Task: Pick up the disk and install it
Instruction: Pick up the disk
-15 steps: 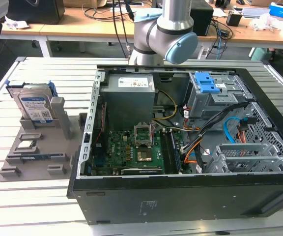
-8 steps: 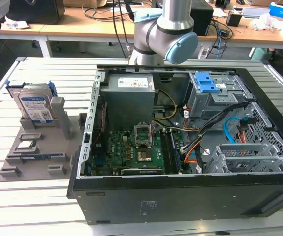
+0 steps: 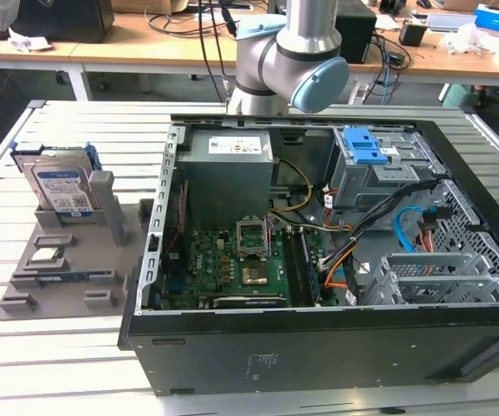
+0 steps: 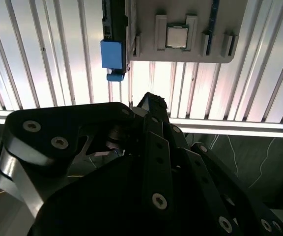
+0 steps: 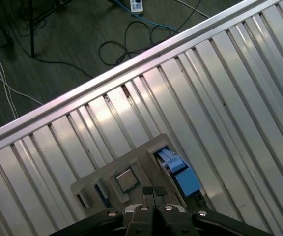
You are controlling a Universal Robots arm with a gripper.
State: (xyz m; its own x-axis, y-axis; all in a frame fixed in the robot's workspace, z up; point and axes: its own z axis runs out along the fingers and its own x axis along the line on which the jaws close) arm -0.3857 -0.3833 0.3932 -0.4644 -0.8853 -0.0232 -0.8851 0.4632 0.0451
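The disk (image 3: 59,186) stands tilted in a grey fixture (image 3: 68,269) at the exterior view's left. It is silver with a blue-and-white label and blue side rails. In both wrist views it shows edge-on as a blue rail (image 4: 113,54) (image 5: 181,173) beside the fixture. My gripper (image 5: 154,191) hangs well above the table's edge, short of the fixture and apart from the disk. Its black fingertips (image 4: 151,101) stand pressed together with nothing between them.
A small square chip (image 4: 177,37) lies on the fixture. The open computer case (image 3: 319,338) holds a grey power-supply box (image 3: 228,173), a motherboard and a blue-latched drive cage (image 3: 362,147). The slatted metal table (image 5: 240,98) ends at a rail, with floor cables beyond.
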